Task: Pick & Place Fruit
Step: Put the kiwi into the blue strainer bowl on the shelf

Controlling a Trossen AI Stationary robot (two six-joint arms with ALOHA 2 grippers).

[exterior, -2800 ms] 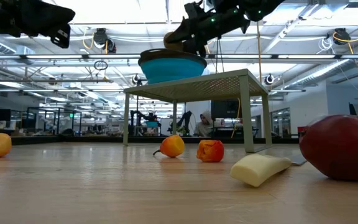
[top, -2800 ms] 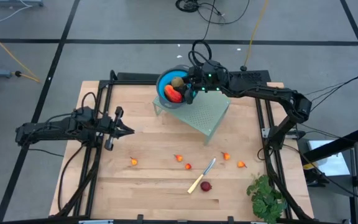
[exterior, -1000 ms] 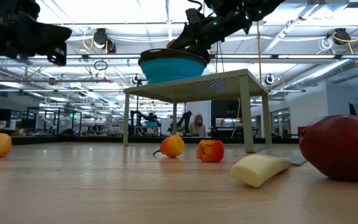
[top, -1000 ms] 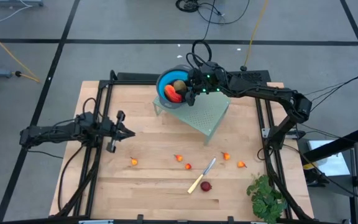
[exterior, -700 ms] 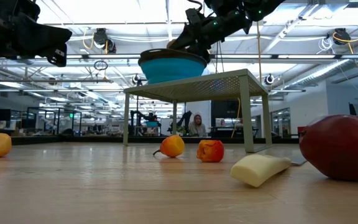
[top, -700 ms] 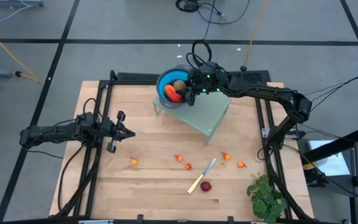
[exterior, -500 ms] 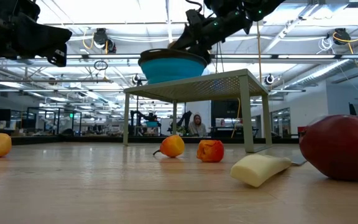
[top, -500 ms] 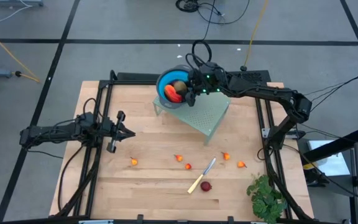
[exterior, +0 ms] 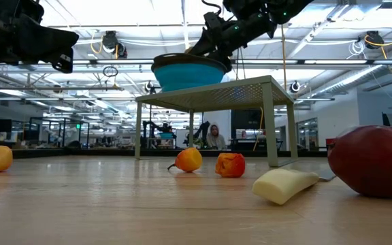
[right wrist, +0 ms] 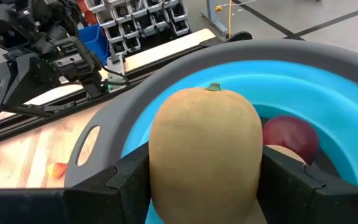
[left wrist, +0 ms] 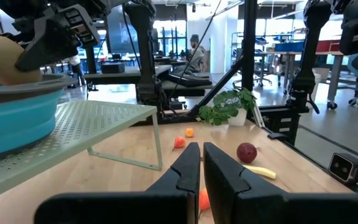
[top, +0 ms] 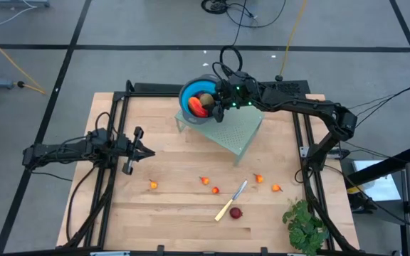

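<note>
The release has begun: the brownish-green oval (right wrist: 204,155) is being released by the right pincer (top: 218,102) over the blue bowl (top: 188,105)

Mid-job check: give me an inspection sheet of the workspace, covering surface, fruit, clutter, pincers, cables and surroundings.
Surface: wooden table, pale green perforated stand at the far side.
Fruit: blue bowl on the stand holds a red-orange piece and a dark red ball; brownish-green oval being released over it; another dark red ball and small orange-red pieces on the table.
Clutter: knife, leafy bunch.
Pincers: right pincer opening, the oval still between its fingers; left pincer shut, empty.
Cables: black cables on the floor.
Surroundings: person far behind.
</note>
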